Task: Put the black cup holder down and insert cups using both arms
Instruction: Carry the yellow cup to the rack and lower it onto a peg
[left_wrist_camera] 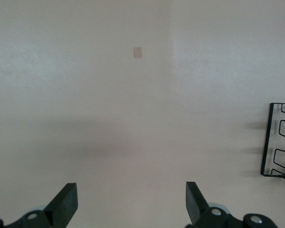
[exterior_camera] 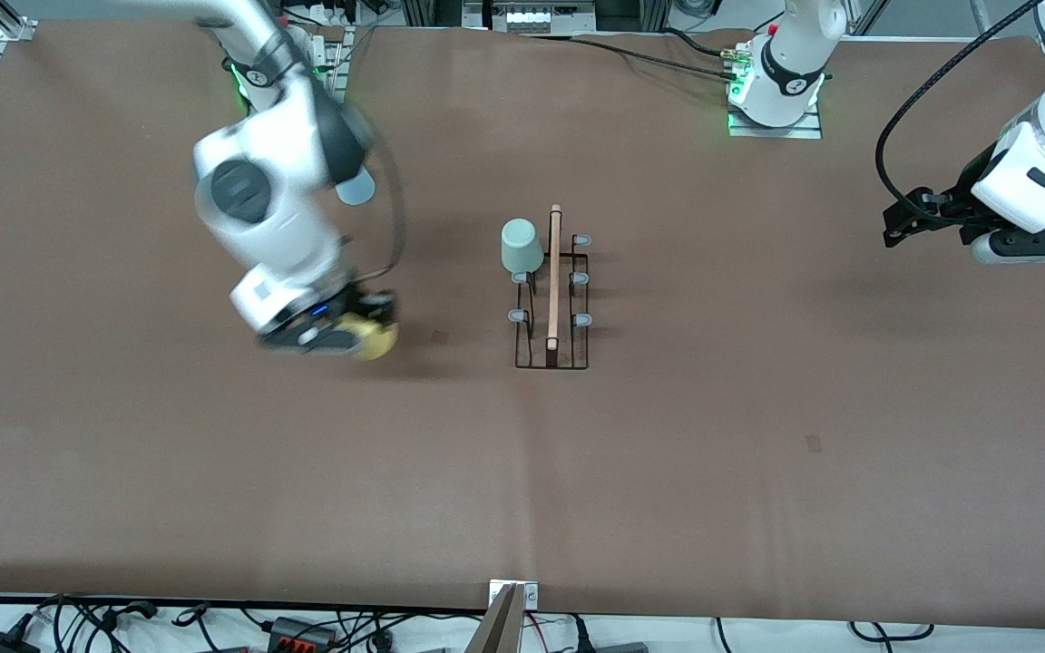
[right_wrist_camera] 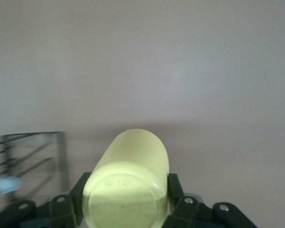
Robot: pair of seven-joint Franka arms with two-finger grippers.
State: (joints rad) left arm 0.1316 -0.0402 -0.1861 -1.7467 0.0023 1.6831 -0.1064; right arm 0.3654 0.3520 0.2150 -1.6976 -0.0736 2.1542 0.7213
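1. Your right gripper (right_wrist_camera: 126,209) has its jaws clamped on the small tapered yellow plastic cup (right_wrist_camera: 128,183), one jaw on each side of the wall and the cup's flat base facing the wrist camera.
2. Just outward from those jaws, in the right wrist view, you see bare brown surface (exterior_camera: 214,472) and, off to one side, the wire edge of the thin black wire cup holder with the light wooden rod handle (exterior_camera: 552,290).
3. In the front view that holder sits mid-surface, toward the left arm's end from your clamped jaws, with a mint green cup (exterior_camera: 521,247) upside down on one prong; the other grey-tipped prongs look free.
4. A pale blue cup (exterior_camera: 356,189) shows partly under the right arm's wrist.
5. Your left gripper (left_wrist_camera: 131,204) waits with its jaws wide apart and nothing between them, over bare surface at the left arm's end, the holder's corner at the edge of its view.
6. Judgement: you are mid-carry on the second cup. Next, bring it over a free prong, mouth down, and lower it straight before releasing.
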